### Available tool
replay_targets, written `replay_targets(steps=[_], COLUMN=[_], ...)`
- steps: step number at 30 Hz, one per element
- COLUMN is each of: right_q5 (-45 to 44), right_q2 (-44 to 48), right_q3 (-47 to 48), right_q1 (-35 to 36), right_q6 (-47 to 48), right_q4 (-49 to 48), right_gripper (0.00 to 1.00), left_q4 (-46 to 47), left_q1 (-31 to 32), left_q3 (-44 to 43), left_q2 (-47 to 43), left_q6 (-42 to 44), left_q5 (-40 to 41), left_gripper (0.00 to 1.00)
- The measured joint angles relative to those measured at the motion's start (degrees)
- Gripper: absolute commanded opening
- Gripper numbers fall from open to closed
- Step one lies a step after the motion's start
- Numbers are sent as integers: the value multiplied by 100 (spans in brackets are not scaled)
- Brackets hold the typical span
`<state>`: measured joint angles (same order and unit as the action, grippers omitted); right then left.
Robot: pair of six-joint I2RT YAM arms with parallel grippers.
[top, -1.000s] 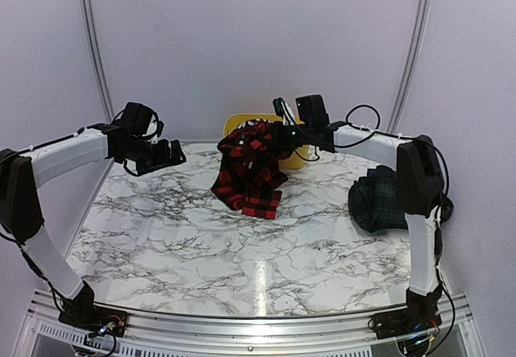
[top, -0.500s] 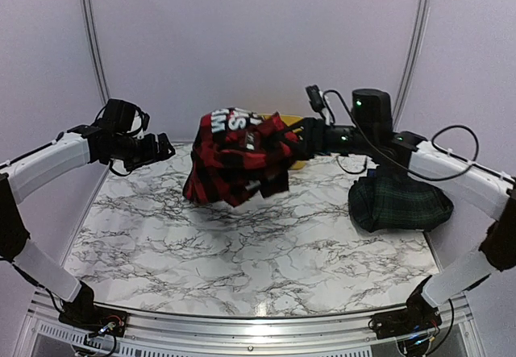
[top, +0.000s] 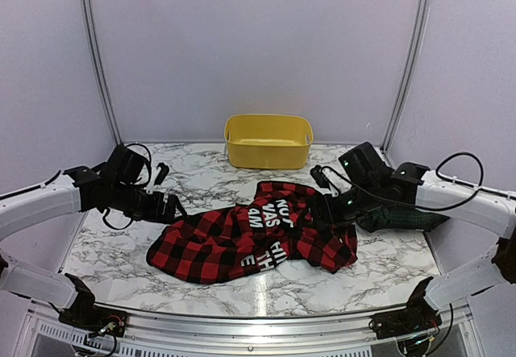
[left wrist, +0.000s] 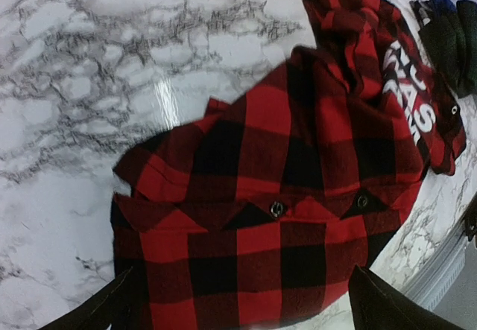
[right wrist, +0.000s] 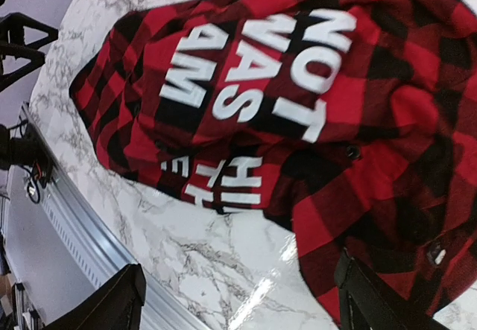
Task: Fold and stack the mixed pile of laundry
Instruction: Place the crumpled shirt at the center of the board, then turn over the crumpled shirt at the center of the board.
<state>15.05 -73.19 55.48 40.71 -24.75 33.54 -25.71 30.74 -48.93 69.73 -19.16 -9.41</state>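
The white marble-pattern table carried the red-and-black checked cloth shirt with white lettering, spread at centre with its long axis running left to right. The left gripper stood wide and empty just beside the shirt's left end. The right gripper, less wide and empty, hung over its right end.

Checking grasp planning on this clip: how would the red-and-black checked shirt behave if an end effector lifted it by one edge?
Probably floppy: the red-and-black checked shirt lies rumpled, with folds overlapping. It likely would hang and drag, since it sprawls wide across the marble table. Thin-looking cloth suggests light weight.
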Motion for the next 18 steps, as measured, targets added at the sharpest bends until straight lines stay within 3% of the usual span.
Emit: replay_targets(steps=[7, 13, 15, 18], right_q5=[-212, -575, -782, -1108], right_q2=[-629, -1478, -1838, -2057], right_q3=[-70, -337, -326, -151], right_q1=[734, 767, 767, 774], right_q6=[76, 94, 131, 234], right_q4=[396, 485, 490, 568], right_gripper=[83, 84, 84, 80], left_q4=[-625, -896, -957, -1019], left_q1=[898, 938, 922, 861], left_q3=[400, 411, 411, 334], left_q2=[146, 1163, 1467, 1727], left_q6=[-741, -1539, -1794, -2035], left_q5=[372, 697, 833, 981], left_gripper=[97, 98, 90, 58])
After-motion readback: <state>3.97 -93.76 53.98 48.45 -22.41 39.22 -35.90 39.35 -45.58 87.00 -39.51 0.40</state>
